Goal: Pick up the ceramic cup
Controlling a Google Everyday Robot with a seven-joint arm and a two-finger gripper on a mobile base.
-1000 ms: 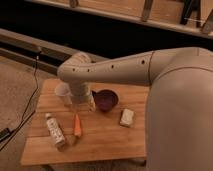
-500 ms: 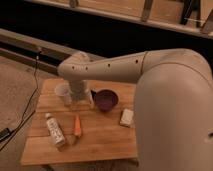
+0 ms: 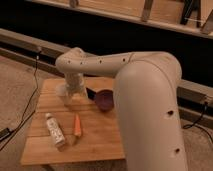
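The ceramic cup (image 3: 62, 90) is small and pale and stands near the back left of the wooden table (image 3: 47, 150). The arm's wrist partly hides it. My gripper (image 3: 73, 95) hangs down from the white arm (image 3: 100, 62) just right of the cup and right up against it. I cannot tell whether it touches the cup.
A dark purple bowl (image 3: 105, 99) with a black handle sits right of the gripper. A white labelled bottle (image 3: 54, 129) and an orange carrot (image 3: 77, 125) lie at the table's front. The bulky arm covers the table's right side. A cable (image 3: 26, 112) runs along the floor at left.
The arm has swung further across the view and now hides the table's right side and the pale item there. The gripper has closed in on the cup.
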